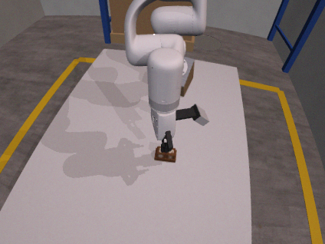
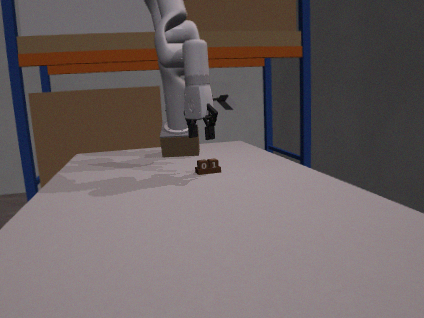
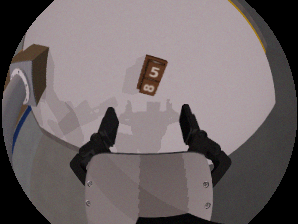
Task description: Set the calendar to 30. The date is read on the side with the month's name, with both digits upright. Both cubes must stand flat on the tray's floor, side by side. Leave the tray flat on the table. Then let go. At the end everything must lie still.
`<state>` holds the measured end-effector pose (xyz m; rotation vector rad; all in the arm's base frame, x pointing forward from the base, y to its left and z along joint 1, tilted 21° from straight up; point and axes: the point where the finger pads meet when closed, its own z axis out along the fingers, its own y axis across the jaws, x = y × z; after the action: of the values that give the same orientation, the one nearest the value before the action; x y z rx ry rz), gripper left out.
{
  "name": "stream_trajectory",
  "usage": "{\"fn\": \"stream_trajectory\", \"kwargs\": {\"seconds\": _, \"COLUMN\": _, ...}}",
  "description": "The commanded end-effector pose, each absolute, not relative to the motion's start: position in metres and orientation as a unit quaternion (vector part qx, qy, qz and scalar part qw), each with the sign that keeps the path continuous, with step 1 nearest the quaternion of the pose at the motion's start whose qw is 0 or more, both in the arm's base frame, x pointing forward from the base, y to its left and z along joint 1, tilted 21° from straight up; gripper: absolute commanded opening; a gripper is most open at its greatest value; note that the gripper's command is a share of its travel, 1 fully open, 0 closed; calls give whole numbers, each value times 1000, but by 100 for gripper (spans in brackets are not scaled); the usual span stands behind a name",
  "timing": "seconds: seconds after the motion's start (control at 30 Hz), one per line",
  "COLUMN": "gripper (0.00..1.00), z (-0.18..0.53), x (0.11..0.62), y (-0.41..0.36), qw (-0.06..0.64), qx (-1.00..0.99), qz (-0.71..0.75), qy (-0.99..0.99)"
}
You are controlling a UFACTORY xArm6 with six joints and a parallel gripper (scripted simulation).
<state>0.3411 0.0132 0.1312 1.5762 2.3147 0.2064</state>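
A small brown calendar tray stands flat on the white table with two brown cubes side by side in it. In the exterior view the cube faces toward the camera read 0 on the left and 1 on the right. In the wrist view the tray lies ahead of the fingers; one cube top reads 5, the other top reads 8. My gripper is open and empty, hovering above and behind the tray. In the top view the gripper hangs just over the tray.
The arm's base sits on a brown block at the table's far end. Blue shelving with cardboard panels stands behind the table. A yellow floor line runs around the table.
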Motion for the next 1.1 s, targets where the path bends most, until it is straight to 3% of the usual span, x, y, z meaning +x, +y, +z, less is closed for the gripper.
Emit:
{"fn": "stream_trajectory", "kwargs": {"seconds": 0.0, "gripper": 100, "z": 132, "x": 342, "y": 12, "qw": 168, "qx": 620, "qz": 80, "qy": 762}}
{"fn": "stream_trajectory", "kwargs": {"seconds": 0.5, "gripper": 100, "z": 132, "x": 342, "y": 9, "qw": 161, "qx": 684, "qz": 94, "qy": 705}}
{"fn": "stream_trajectory", "kwargs": {"seconds": 0.53, "gripper": 47, "z": 132, "x": 342, "y": 9, "qw": 161, "qx": 684, "qz": 94, "qy": 705}}
{"fn": "stream_trajectory", "kwargs": {"seconds": 1.07, "gripper": 47, "z": 132, "x": 342, "y": 9, "qw": 161, "qx": 684, "qz": 94, "qy": 705}}
